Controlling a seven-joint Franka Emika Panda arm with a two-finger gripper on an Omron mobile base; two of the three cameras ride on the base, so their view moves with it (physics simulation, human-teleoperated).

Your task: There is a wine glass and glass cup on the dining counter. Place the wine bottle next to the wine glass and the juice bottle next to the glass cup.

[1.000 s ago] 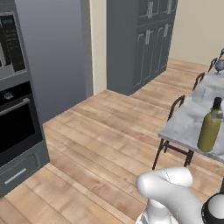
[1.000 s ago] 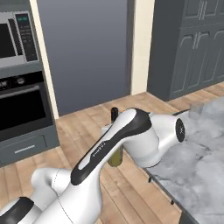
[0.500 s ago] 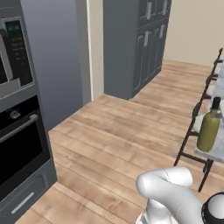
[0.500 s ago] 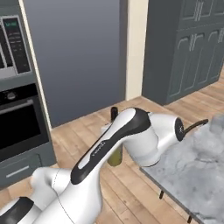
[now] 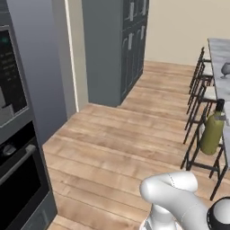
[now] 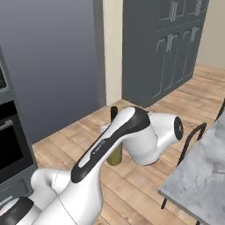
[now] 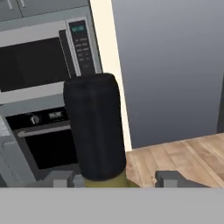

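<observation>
The gripper pinches the wine bottle upright at the body, carried clear of the floor just short of the dining counter, so it can be set down standing. The left base view alone shows the wine glass farther along that counter.

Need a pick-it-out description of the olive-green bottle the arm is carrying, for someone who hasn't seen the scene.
Start at the white robot arm, over the wooden floor beside the row of dark metal stools. At its tip the gripper holds a slim olive-green wine bottle upright. Its narrow dark neck and black top set it apart.
</observation>
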